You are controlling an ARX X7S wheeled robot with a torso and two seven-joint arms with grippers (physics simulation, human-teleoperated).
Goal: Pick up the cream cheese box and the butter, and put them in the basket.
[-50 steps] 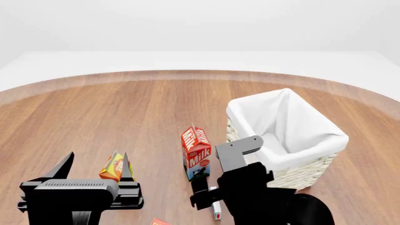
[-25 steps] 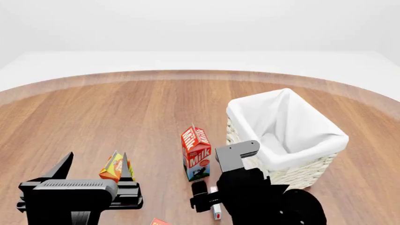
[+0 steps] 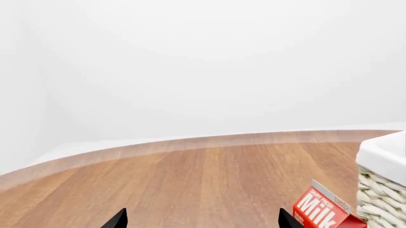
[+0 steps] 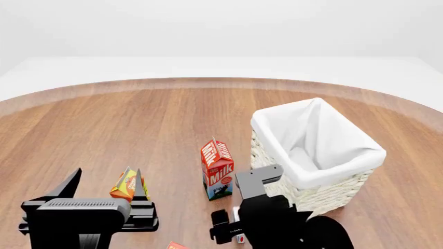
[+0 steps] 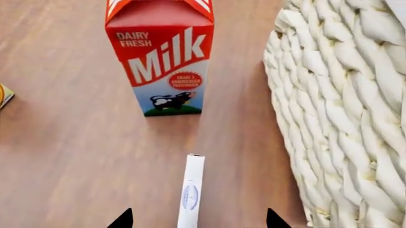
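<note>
- Basket: upright on wooden worktop, cloth liner folded over rim.
- Milk carton: upright just beside basket.
- Right gripper: jaws spread, still above cream cheese box, on edge beside basket.
- Left gripper: jaws spread, well apart from basket.
- Butter: only a corner visible, well apart from basket.

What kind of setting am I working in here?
Probably a simulated tabletop test scene, not a real kitchen: a round wooden table in a blank white room, holding only a few groceries, such as the milk carton, beside a lined wicker basket.
</note>
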